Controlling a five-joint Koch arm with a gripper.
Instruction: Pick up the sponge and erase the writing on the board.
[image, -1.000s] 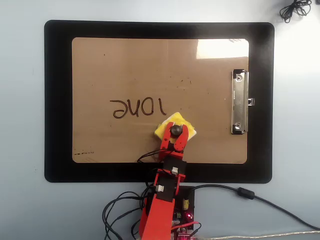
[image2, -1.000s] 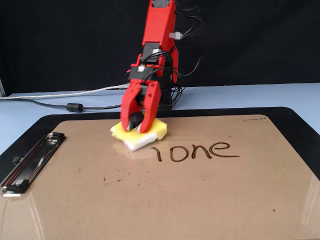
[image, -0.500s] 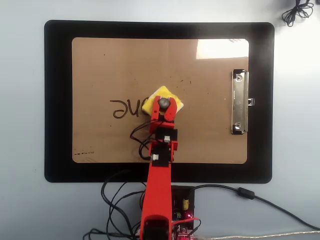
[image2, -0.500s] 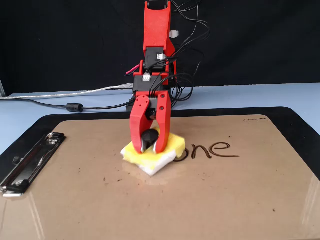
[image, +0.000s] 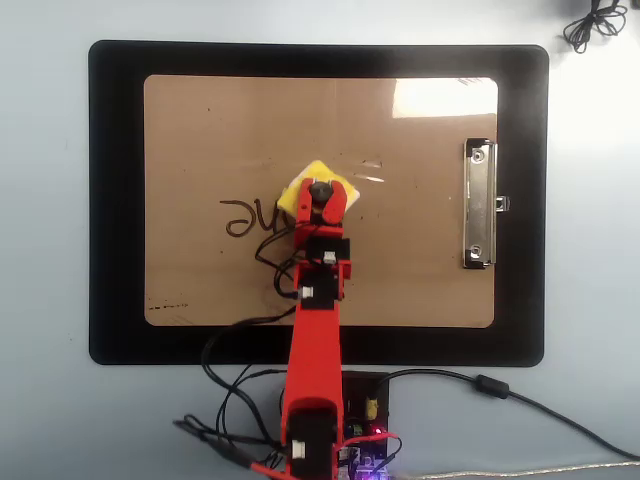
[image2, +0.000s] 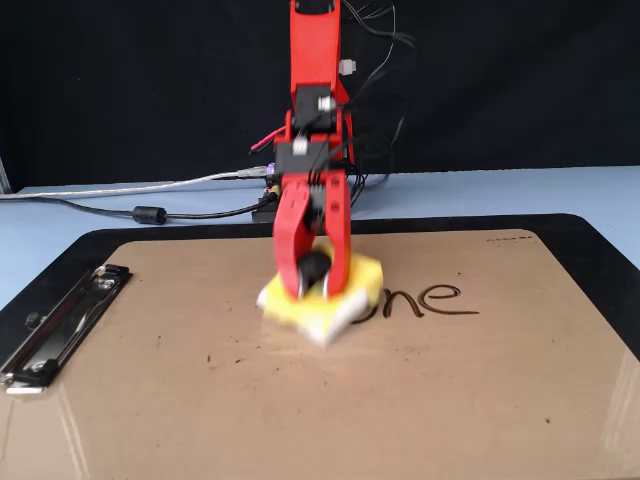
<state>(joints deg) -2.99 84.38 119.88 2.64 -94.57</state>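
The brown board (image: 420, 270) (image2: 200, 400) lies on a black mat, its silver clip (image: 479, 205) (image2: 60, 325) on the right in the overhead view. The yellow sponge (image: 300, 185) (image2: 355, 285) rests on the board at its middle. My red gripper (image: 322, 192) (image2: 314, 272) is shut on the sponge's black knob (image: 321, 190) (image2: 314, 266) and presses the sponge on the board. Part of the writing (image: 248, 215) (image2: 425, 298) shows beside the sponge, reading "ne"; the rest is under the sponge or gone.
The black mat (image: 115, 200) (image2: 600, 250) lies under the board on a pale blue table. The arm's base and cables (image: 330, 440) (image2: 150, 213) sit at the near edge in the overhead view. A black cable coil (image: 595, 20) lies at the top right.
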